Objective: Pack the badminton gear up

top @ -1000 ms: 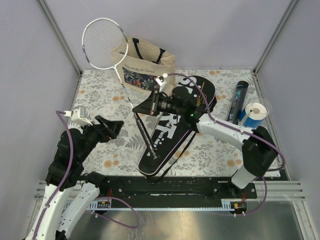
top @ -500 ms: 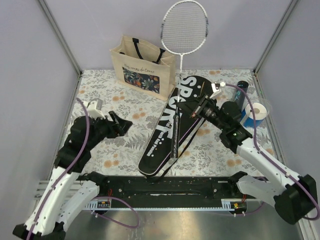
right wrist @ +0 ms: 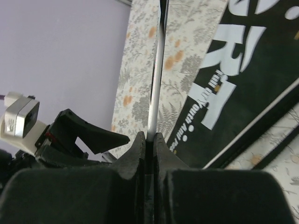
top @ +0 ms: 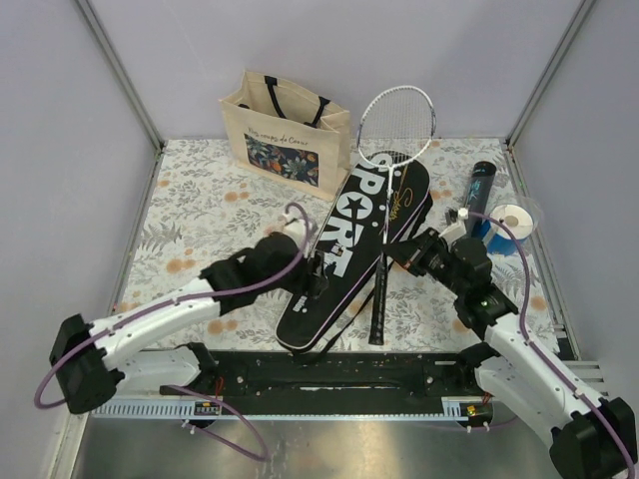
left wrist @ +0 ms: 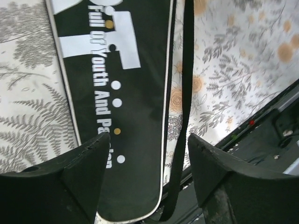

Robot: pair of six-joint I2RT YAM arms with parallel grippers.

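A white-headed racket (top: 396, 125) lies tilted over the black "SPORT" cover (top: 344, 215), its black handle (top: 377, 311) pointing toward the near edge. My right gripper (top: 401, 253) is shut on its thin shaft (right wrist: 155, 100), jaws pressed to it on both sides (right wrist: 149, 140). My left gripper (top: 318, 281) is open and empty just above the cover's narrow lower end (left wrist: 117, 107). The long black tube (top: 477, 198) lies at the right. No second racket or shuttlecock shows.
The beige floral tote bag (top: 290, 130) stands at the back wall. A blue-and-white roll (top: 509, 226) sits beside the tube. The black base rail (top: 349, 371) runs along the near edge, also in the left wrist view (left wrist: 275, 135). Walls close three sides.
My right arm has swung the racket down from upright to lie over the cover. My left arm has moved right, from the left side to the cover's lower end.
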